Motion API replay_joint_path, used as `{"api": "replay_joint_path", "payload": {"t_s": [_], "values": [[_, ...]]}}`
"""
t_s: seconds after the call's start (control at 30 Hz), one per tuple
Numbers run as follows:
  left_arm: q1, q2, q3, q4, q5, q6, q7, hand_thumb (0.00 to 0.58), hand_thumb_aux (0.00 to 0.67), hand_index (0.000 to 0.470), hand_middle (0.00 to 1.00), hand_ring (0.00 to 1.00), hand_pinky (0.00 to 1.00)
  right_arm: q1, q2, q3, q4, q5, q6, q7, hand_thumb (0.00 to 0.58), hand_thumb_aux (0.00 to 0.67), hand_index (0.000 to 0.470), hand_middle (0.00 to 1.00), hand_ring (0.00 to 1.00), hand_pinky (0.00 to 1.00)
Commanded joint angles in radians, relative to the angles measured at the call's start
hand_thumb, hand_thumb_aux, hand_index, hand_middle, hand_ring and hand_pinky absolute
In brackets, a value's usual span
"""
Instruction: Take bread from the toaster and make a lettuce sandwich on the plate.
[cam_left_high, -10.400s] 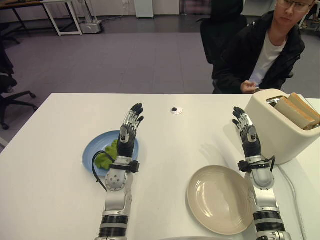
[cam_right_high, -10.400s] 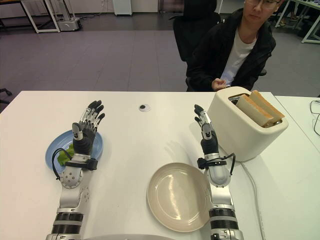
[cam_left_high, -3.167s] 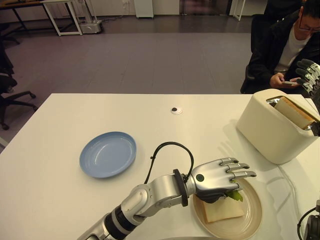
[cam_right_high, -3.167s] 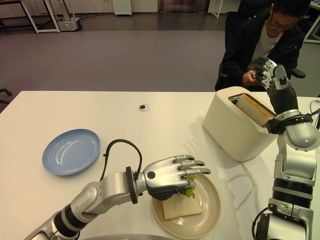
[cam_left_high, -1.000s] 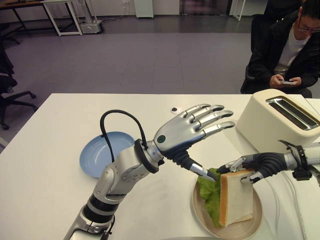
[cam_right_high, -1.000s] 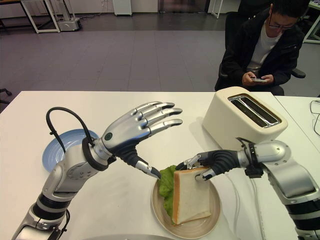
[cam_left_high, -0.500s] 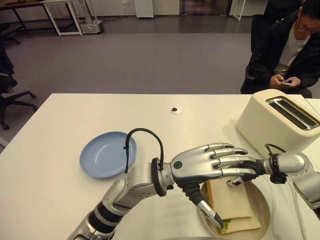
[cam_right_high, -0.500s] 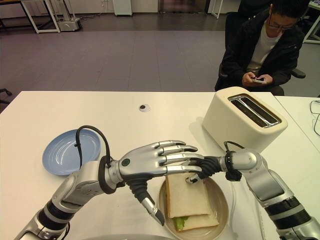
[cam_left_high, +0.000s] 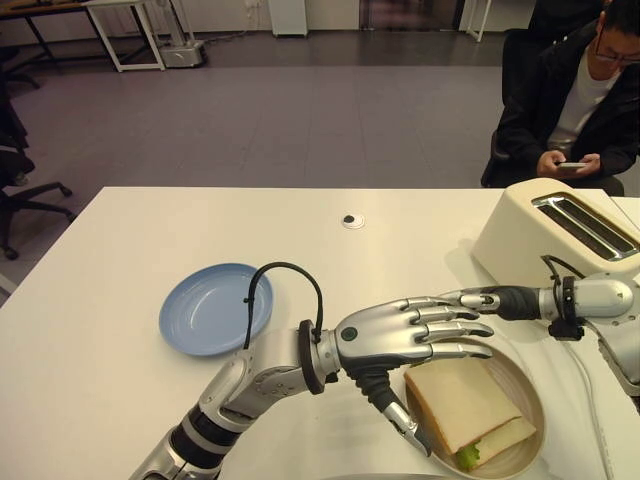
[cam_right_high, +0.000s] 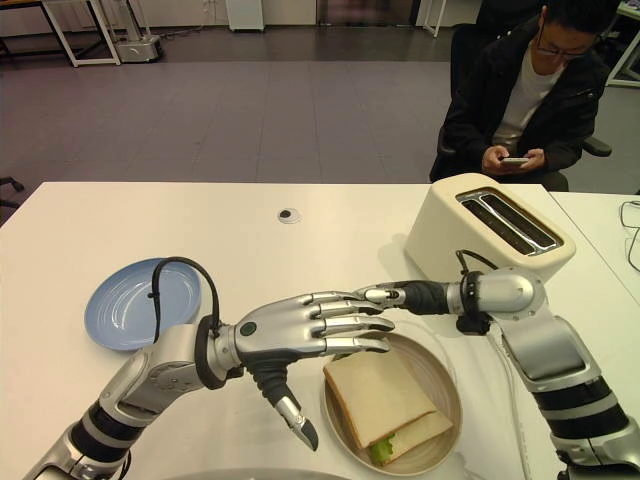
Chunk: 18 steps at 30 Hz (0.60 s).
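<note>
- The sandwich lay on the beige plate in the lower right of the frame. Its top slice sat slightly skewed, with a sliver of lettuce peeking out at the lower edge.
- The toaster stood at the right edge above the plate, with no bread showing in its dark slots. The stacking therefore looked finished, and the step in hand was probably getting both hands clear.
- The left hand hovered palm down over the plate's left side. Its fingers were stretched flat and held nothing, and its thumb hung down just beside the rim.
- The right hand reached in from the right above the plate's far edge, with its fingers straight and empty, pointing at the left hand's fingertips.
- To do this well, each hand should rise first and only then draw sideways. That way the drooping thumb would not catch the rim and no finger would drag the top slice off the lettuce.
- The hands should part in opposite directions, since they were so close together.
- The blue plate lay at centre left, well apart from the hands and out of the way.
- The lower slice was almost wholly covered by the upper one, so how the lettuce lay inside could not be judged.
- Whether the two hands' fingertips touched could not be told.
- The left hand covered part of the plate's left rim, and the frame's right edge cut off the right forearm.
</note>
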Motion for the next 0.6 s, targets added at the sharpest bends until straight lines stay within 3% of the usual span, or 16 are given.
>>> {"api": "replay_joint_path", "payload": {"t_s": [0.03, 0.07, 0.1, 0.17, 0.23, 0.33, 0.47, 0.6], "values": [[0.073, 0.069, 0.032, 0.009, -0.445, 0.161, -0.165, 0.572, 0.591, 0.415, 1.00, 1.00, 1.00, -0.013, 0.042, -0.240, 0.037, 0.259, 0.048, 0.027, 0.576, 0.615, 0.431, 0.40, 0.40, 0.40], [0.097, 0.106, 0.042, -0.003, -0.610, 0.230, -0.240, 0.580, 0.670, 0.470, 1.00, 1.00, 1.00, 0.036, 0.026, -0.309, 0.052, 0.336, 0.073, 0.083, 0.580, 0.670, 0.470, 0.95, 0.95, 0.95], [0.117, 0.150, 0.052, -0.018, -0.756, 0.306, -0.320, 0.580, 0.670, 0.470, 1.00, 1.00, 1.00, 0.107, -0.006, -0.356, 0.077, 0.378, 0.088, 0.162, 0.580, 0.670, 0.470, 1.00, 1.00, 1.00], [0.138, 0.226, 0.064, -0.035, -0.920, 0.409, -0.441, 0.580, 0.670, 0.470, 1.00, 1.00, 1.00, 0.234, -0.070, -0.378, 0.157, 0.367, 0.068, 0.306, 0.580, 0.670, 0.470, 1.00, 1.00, 1.00], [0.141, 0.281, 0.058, -0.005, -0.959, 0.473, -0.536, 0.580, 0.670, 0.470, 1.00, 1.00, 1.00, 0.337, -0.132, -0.326, 0.267, 0.261, -0.030, 0.409, 0.580, 0.670, 0.470, 1.00, 1.00, 1.00], [0.130, 0.325, 0.010, 0.064, -0.871, 0.509, -0.632, 0.580, 0.670, 0.470, 1.00, 1.00, 1.00, 0.444, -0.225, -0.237, 0.383, 0.105, -0.192, 0.494, 0.580, 0.670, 0.470, 1.00, 1.00, 1.00], [0.116, 0.310, -0.054, 0.107, -0.725, 0.495, -0.677, 0.580, 0.670, 0.470, 1.00, 1.00, 1.00, 0.493, -0.337, -0.123, 0.512, -0.064, -0.393, 0.492, 0.580, 0.670, 0.470, 1.00, 1.00, 1.00], [0.103, 0.274, -0.129, 0.151, -0.564, 0.446, -0.685, 0.580, 0.670, 0.470, 1.00, 1.00, 1.00, 0.505, -0.345, 0.002, 0.474, -0.135, -0.499, 0.468, 0.580, 0.670, 0.470, 1.00, 1.00, 1.00]]}}
